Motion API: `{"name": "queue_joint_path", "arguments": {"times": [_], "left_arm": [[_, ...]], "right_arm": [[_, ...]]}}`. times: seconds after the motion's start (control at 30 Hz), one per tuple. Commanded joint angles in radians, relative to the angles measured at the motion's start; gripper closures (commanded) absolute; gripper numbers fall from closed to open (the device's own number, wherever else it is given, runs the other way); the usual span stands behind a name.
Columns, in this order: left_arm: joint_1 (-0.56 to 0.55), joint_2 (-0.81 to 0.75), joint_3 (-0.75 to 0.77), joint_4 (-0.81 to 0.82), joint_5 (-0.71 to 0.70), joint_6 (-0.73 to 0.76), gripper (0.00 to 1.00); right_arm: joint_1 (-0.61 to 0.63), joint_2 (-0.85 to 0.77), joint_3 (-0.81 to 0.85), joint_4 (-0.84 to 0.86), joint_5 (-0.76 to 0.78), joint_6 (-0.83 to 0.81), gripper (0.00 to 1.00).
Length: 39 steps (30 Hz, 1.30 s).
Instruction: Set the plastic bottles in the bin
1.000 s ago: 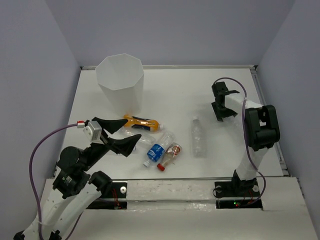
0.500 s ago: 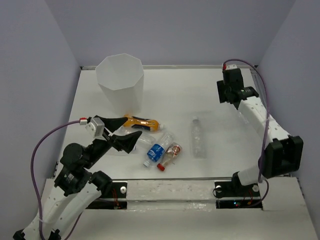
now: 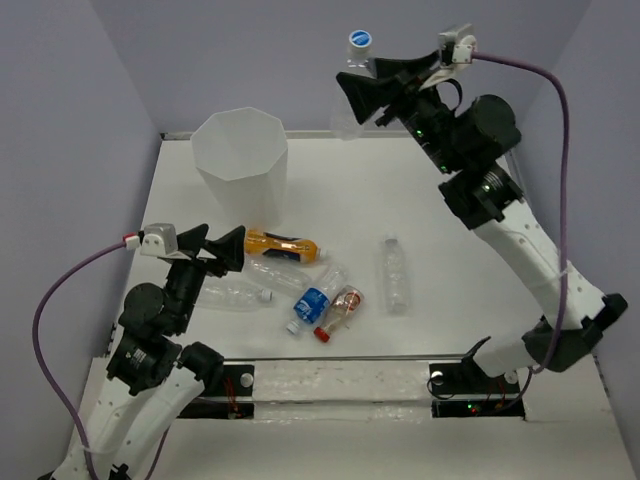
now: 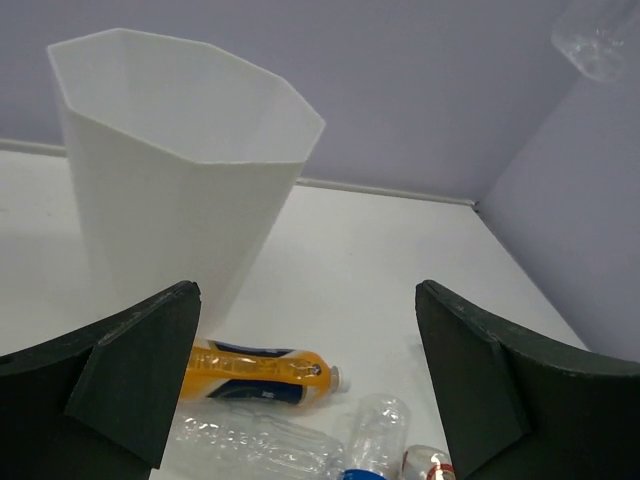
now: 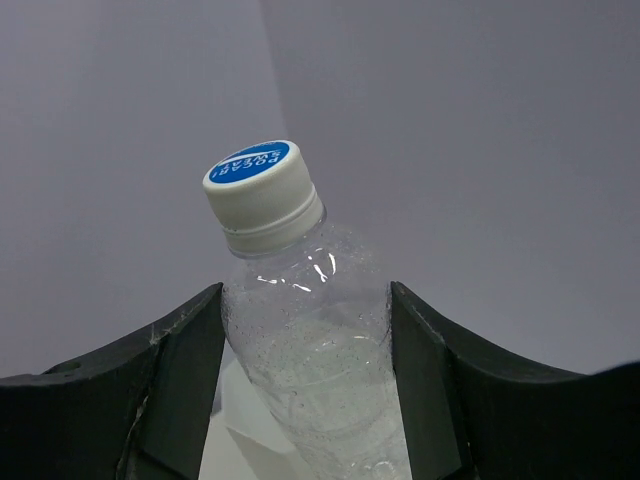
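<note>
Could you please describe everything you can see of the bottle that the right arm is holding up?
The clear plastic bottle looks empty, with fine droplets inside. Its white screw cap has a blue printed top. It is tilted slightly, cap uppermost, clamped at the body between the jaws of the right gripper, high above the table; nothing else touches it.

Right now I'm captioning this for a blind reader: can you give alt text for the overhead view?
The right gripper holds a clear bottle with a blue-topped cap high in the air, right of the white bin. The left gripper hangs open near several bottles lying on the table.
</note>
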<state>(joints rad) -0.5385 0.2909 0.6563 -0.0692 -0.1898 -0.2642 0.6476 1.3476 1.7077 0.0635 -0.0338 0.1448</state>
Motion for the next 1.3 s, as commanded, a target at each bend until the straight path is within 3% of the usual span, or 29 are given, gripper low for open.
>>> {"name": "queue_joint_path", "arguments": {"times": [0.0, 0.33, 0.47, 0.5, 0.6, 0.63, 0.73, 0.83, 0.9, 1.0, 1.03, 1.13, 1.2, 1.27], "left_arm": [[0.029, 0.036, 0.037, -0.006, -0.141, -0.032, 0.01], [0.074, 0.1, 0.04, -0.014, -0.117, -0.046, 0.01], [0.087, 0.097, 0.04, -0.012, -0.112, -0.046, 0.01], [0.09, 0.097, 0.04, -0.011, -0.111, -0.047, 0.01], [0.094, 0.097, 0.04, -0.009, -0.108, -0.047, 0.01], [0.095, 0.097, 0.04, -0.011, -0.105, -0.046, 0.01], [0.097, 0.099, 0.04, -0.007, -0.1, -0.044, 0.01], [0.101, 0.097, 0.04, -0.007, -0.102, -0.04, 0.01], [0.103, 0.093, 0.042, -0.007, -0.109, -0.037, 0.01], [0.11, 0.077, 0.04, -0.011, -0.122, -0.036, 0.01], [0.11, 0.071, 0.04, -0.011, -0.12, -0.036, 0.01], [0.112, 0.06, 0.04, -0.009, -0.115, -0.036, 0.01], [0.112, 0.054, 0.04, -0.004, -0.1, -0.038, 0.01], [0.114, 0.05, 0.039, -0.001, -0.094, -0.038, 0.01]], "right_arm": [[0.07, 0.229, 0.154, 0.257, -0.153, 0.087, 0.63], [0.184, 0.71, 0.628, 0.372, -0.258, 0.044, 0.66], [0.193, 0.835, 0.714, 0.341, -0.229, 0.024, 0.62], [0.193, 0.852, 0.708, 0.341, -0.212, 0.015, 0.59], [0.193, 0.86, 0.67, 0.34, -0.155, -0.007, 0.38], [0.193, 0.857, 0.662, 0.335, -0.138, -0.013, 0.24], [0.193, 0.848, 0.656, 0.306, -0.092, -0.028, 0.05], [0.193, 0.787, 0.644, 0.219, -0.045, -0.062, 0.0], [0.193, 0.73, 0.606, 0.188, -0.015, -0.086, 0.0], [0.184, 0.56, 0.405, 0.148, 0.084, -0.152, 0.02], [0.184, 0.508, 0.242, 0.145, 0.15, -0.172, 0.05], [0.15, 0.308, -0.007, 0.078, 0.272, -0.149, 0.11], [0.129, 0.184, -0.225, -0.057, 0.433, -0.056, 0.14], [0.084, 0.116, -0.401, -0.161, 0.495, 0.016, 0.14]]}}
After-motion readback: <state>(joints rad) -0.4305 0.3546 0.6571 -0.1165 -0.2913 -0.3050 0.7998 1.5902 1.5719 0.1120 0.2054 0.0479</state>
